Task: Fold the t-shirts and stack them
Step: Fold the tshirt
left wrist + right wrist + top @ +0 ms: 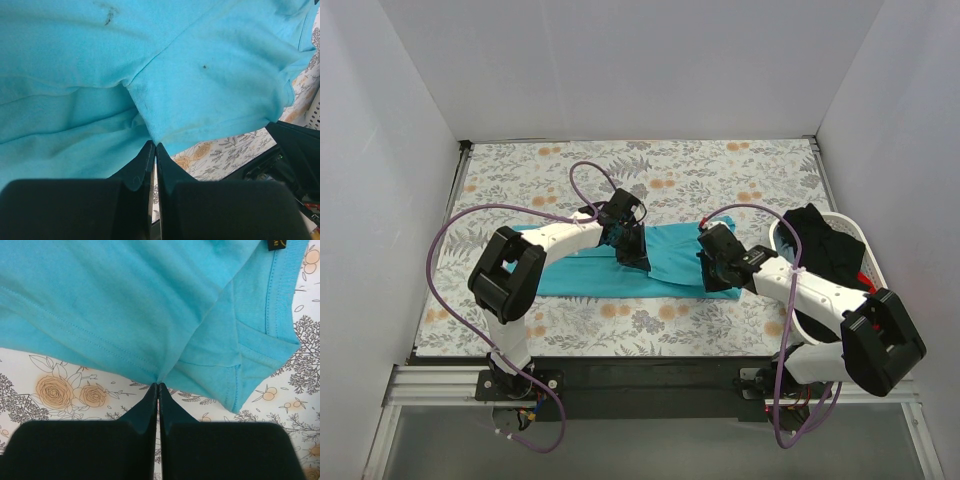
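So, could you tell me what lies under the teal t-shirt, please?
The floral cloth lies under the teal t-shirt, showing beyond its edges. Whether anything else sits beneath its middle is hidden by the fabric.

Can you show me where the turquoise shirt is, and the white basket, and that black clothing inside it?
teal t-shirt [672,255], overhead view, the middle of its spread cloth.
white basket [775,240], overhead view, its left rim.
black clothing [815,245], overhead view, the middle of the heap.
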Motion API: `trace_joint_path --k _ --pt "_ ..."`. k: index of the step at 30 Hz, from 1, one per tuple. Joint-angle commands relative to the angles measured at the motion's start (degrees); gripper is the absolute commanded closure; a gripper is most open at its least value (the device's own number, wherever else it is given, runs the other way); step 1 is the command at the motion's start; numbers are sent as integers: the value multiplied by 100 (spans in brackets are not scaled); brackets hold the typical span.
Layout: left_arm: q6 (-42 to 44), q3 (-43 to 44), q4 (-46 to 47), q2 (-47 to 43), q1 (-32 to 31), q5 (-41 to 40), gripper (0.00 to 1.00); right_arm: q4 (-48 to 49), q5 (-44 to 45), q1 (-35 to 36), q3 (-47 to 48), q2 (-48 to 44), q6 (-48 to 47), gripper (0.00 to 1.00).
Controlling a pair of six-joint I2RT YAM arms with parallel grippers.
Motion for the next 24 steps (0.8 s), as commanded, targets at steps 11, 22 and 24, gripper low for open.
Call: trace_joint_path --k 11,22,24 --pt "-38 -126 150 -151 19 -75 100 451 -265 88 -105 256 60 99" --pt "-30 -91 194 -125 19 -92 100 582 -344 141 -105 326 69 99" --pt "-12 -91 194 -107 19 -75 100 591 -335 141 -96 326 60 98"
